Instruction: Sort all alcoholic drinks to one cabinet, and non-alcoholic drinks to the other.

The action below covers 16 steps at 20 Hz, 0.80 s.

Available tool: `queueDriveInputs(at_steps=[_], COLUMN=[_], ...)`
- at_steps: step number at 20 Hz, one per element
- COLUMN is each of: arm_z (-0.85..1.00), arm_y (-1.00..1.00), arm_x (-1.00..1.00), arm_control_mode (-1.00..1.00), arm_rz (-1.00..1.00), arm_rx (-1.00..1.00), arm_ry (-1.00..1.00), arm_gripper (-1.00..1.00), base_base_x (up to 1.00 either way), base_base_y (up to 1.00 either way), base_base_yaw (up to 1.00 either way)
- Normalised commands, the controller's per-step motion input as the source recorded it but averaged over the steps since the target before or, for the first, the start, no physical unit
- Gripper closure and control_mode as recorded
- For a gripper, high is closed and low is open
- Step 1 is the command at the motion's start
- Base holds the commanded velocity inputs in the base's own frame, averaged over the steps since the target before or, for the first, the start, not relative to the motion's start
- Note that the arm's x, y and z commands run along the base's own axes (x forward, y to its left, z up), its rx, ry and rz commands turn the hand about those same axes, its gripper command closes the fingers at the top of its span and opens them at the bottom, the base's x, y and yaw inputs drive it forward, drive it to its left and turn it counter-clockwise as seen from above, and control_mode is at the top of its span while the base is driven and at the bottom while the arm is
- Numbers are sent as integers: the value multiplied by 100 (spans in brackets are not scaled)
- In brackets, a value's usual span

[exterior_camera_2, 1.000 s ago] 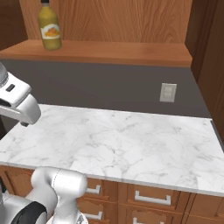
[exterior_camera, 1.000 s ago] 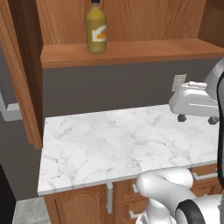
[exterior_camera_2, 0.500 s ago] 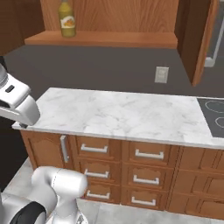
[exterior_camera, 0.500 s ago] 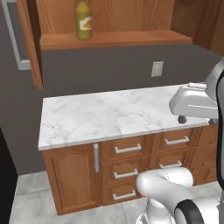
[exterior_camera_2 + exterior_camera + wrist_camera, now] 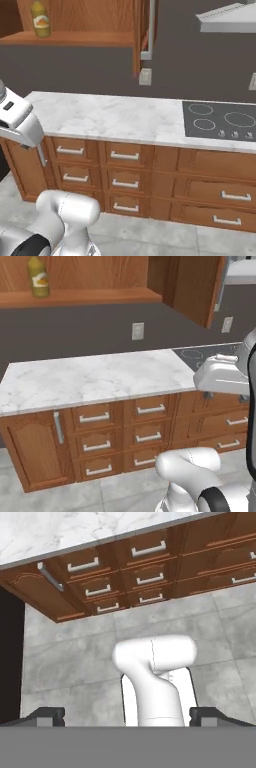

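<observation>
The arm rises from the base, its white links folded so that the wrist is held high and the hand (image 5: 127, 714) points down toward the base. The two dark fingertips (image 5: 46, 714) stand wide apart with nothing between them. The wrist housing projects sideways at mid-height in both base views. The hand carries no object.

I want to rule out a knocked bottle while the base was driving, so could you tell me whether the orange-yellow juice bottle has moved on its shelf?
No. The orange-yellow juice bottle stands upright on the same cabinet shelf; only the cameras shifted with the base.
</observation>
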Motion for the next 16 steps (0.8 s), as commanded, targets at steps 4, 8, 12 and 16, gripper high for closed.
queueDriveInputs(at_steps=[4, 8, 12, 16], arm_z=[0, 0, 0, 0], arm_y=[0, 0, 0, 0], arm_x=[0, 0, 0, 0], arm_control_mode=[100, 100, 100, 100], arm_rz=[0, 0, 0, 0], arm_rx=[0, 0, 0, 0], arm_ry=[0, 0, 0, 0], arm_gripper=[-100, -100, -100, -100], base_base_x=[8, 3, 2, 5], base_base_y=[-100, -100, -100, -100], base_base_yaw=[0, 0, 0, 0])
